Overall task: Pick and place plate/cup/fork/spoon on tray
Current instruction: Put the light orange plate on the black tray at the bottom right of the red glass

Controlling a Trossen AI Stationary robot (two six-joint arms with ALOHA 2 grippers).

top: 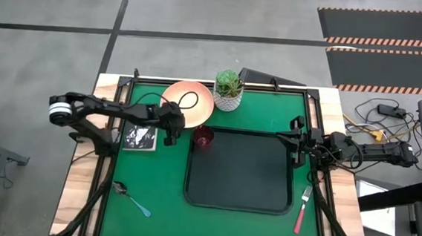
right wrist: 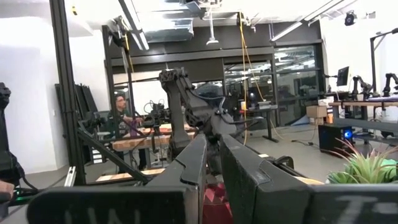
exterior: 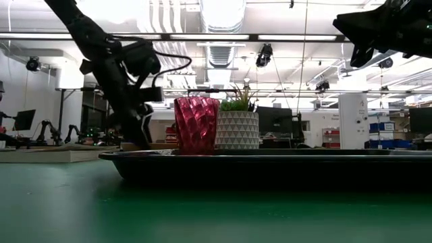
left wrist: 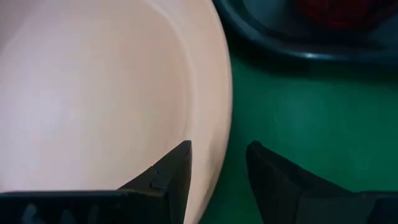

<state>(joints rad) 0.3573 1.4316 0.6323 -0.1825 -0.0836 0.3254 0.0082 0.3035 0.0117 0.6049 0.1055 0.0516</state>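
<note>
On the left side of the green surface [top: 161,189], the spoon [top: 132,199] lies near the front left corner, its silver bowl toward the edge and its light blue handle angled inward, untouched. A small black book [top: 140,137] sits further back near the left edge.

The left end effector [top: 171,130] hovers at the near rim of the plate [top: 188,100]. The left wrist view shows why: its fingers [left wrist: 177,174] are parted, one over the plate's inner surface and the other over the green cloth, straddling the rim, so it looks set for an edge pinch that has not closed yet. The plate is round, shallow and peach-pink, with a dark cable looped over it, and rests at the back edge of the surface, left of the centre.

Just beside it stands a white pot with a green plant [top: 228,89], not part of the job. The cup [top: 204,137], dark red with a faceted wall, stands at the back left corner of the black tray [top: 238,202], apparently just inside its rim. The tray itself fills the middle of the surface.

Off the tray's right front corner the fork [top: 302,208] lies with its tines pointing back and its red-pink handle forward. The right end effector [top: 296,141] waits by the right edge, fingers nearly together and holding nothing.
</note>
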